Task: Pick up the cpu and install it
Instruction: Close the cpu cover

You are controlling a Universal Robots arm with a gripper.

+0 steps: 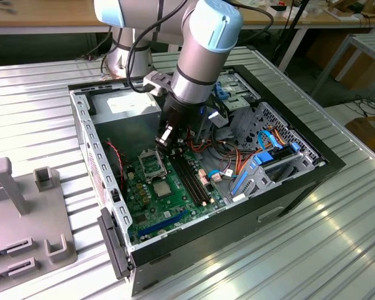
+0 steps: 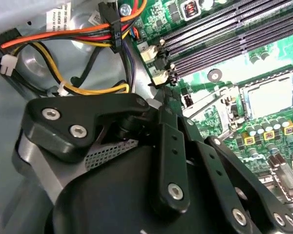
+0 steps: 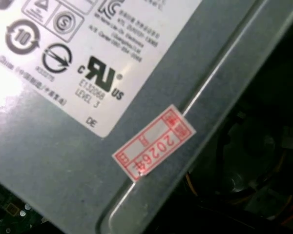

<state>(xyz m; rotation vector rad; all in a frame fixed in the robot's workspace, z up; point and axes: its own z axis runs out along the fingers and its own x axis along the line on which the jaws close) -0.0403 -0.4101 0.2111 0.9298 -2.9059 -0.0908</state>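
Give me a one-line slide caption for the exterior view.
Gripper hovers above the motherboard inside the open computer case, cpu lying flat below.

arm [image 1: 197, 56]: silver-grey tube sections, pale blue joint caps | black cable looping along it | wrist: black housing | tool [image 2: 185, 161]: matte black linkage bars with silver screw heads, grey body, perforated mesh patch

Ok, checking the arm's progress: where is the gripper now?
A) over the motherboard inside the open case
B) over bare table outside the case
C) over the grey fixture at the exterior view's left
A: in the exterior view the gripper hangs above the motherboard within the case.
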